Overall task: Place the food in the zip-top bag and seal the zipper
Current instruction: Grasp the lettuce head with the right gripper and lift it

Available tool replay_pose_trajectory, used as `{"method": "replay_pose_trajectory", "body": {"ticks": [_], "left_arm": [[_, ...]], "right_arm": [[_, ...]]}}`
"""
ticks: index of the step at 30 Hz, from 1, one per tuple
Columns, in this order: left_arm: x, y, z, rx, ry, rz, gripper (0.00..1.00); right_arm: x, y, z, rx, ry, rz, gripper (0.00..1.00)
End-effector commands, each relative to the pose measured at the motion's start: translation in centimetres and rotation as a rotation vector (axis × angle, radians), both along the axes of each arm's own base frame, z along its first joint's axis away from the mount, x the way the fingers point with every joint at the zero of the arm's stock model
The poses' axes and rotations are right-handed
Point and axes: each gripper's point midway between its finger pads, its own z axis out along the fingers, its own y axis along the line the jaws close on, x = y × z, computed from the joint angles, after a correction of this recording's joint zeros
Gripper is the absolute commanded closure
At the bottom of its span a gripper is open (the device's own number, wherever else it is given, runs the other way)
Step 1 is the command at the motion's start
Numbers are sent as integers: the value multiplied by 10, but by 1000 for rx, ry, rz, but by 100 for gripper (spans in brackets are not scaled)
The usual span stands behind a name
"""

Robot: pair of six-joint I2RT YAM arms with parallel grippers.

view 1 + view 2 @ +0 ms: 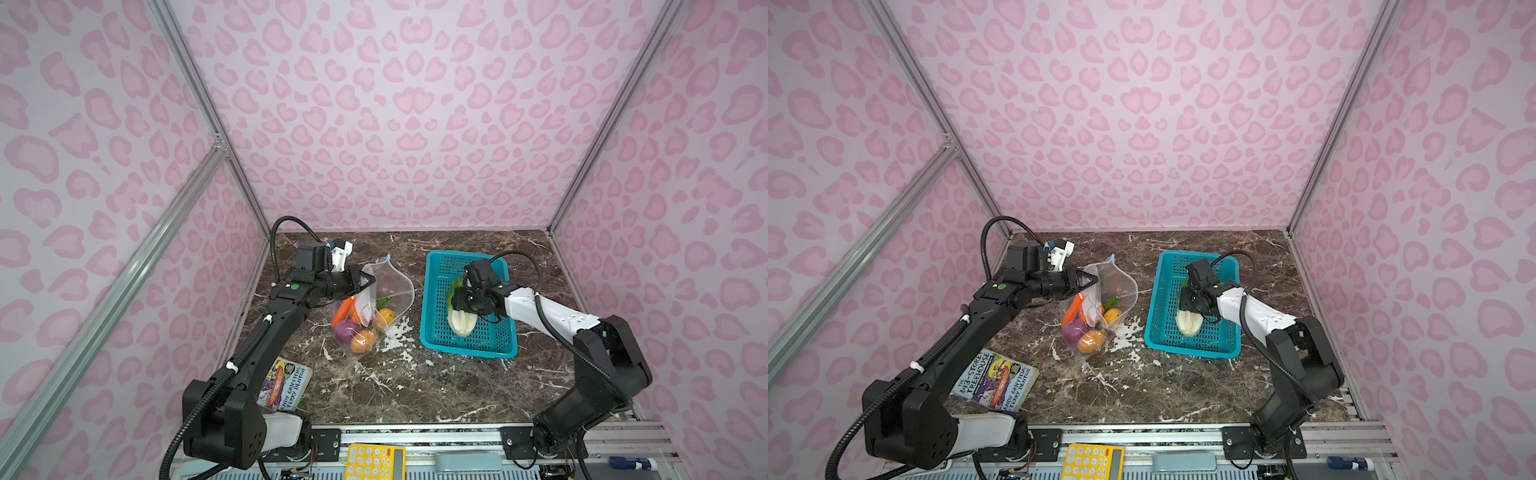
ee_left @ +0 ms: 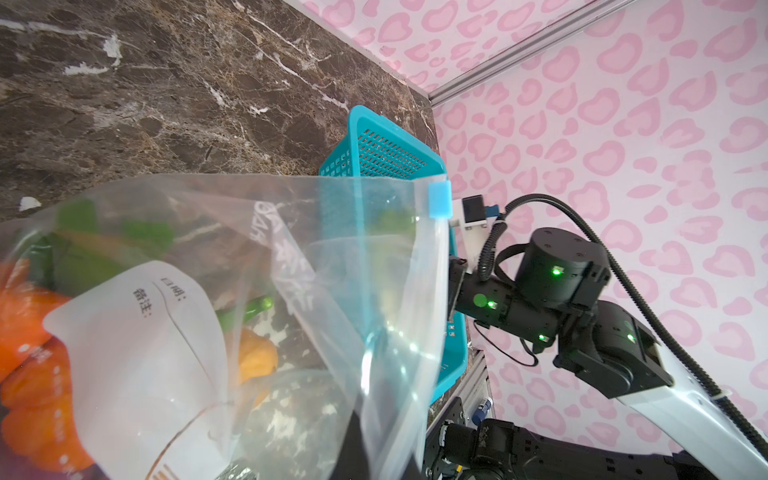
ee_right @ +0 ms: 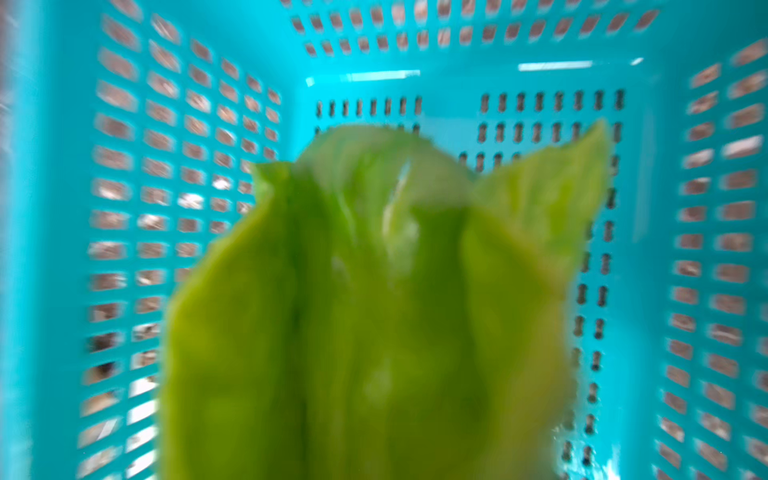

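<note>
The clear zip-top bag (image 1: 392, 286) (image 1: 1121, 286) (image 2: 332, 249) stands with its mouth open at table centre. Inside lie a carrot (image 1: 343, 309), a purple onion (image 1: 347, 330) and small orange pieces (image 1: 363, 340). The zipper's blue slider (image 1: 388, 257) (image 2: 439, 201) sits at the mouth's far end. My left gripper (image 1: 368, 282) (image 1: 1094, 281) is shut on the bag's near mouth edge and holds it up. The green-white cabbage (image 1: 461, 322) (image 3: 374, 291) lies in the teal basket (image 1: 432, 291). My right gripper (image 1: 457, 301) (image 1: 1185, 301) is down over its leafy end; its jaws are hidden.
The teal basket (image 1: 1158, 299) (image 3: 62, 208) stands right of the bag on the dark marble table. A paperback book (image 1: 284, 384) lies at the front left under my left arm. A yellow calculator (image 1: 374, 461) and a blue marker (image 1: 631, 462) rest on the front rail. Pink walls enclose three sides.
</note>
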Motion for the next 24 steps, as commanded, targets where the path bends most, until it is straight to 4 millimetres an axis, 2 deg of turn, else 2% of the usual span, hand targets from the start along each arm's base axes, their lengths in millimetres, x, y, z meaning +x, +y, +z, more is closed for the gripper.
{"method": "replay_pose_trajectory", "body": {"ticks": [1,7,12,16,24], "left_arm": [[1,-1,5,-5,-29,-6,97],[1,-1,5,-7,-27,-7,97],[2,-1,4,-8,-24,-5,97],[2,-1,3,-10,-18,-4,97],[2,-1,3,-11,-17,-1,97]], "right_arm": [[11,1,37,93,-103,-17,41],[12,-9,114,149,-296,-30,44],[5,3,172,250,-482,15,47],[-5,33,203,291,-586,102,48],[-19,115,226,358,-724,282,50]]}}
